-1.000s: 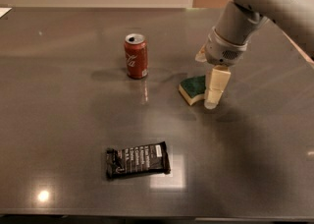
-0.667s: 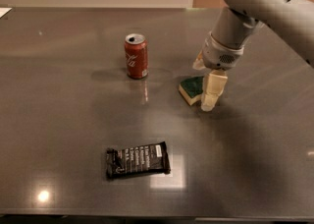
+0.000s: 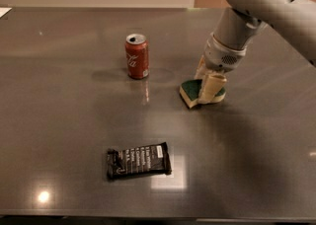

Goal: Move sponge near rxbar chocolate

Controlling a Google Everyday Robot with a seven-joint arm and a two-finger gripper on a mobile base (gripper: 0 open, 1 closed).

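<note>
Shifted slightly left since earlier, the pincer [image 3: 205,87] is closing on the sponge [image 3: 189,91] on the desk [image 3: 74,120]; rxbar chocolate [image 3: 138,160] lies well apart, transfer mostly outstanding.

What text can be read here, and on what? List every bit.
Can: white script on red, too blurred to read.
Bar: white lettering on black, too small to read.
Sponge: no text.
Gripper, down at the sponge: no text.
</note>
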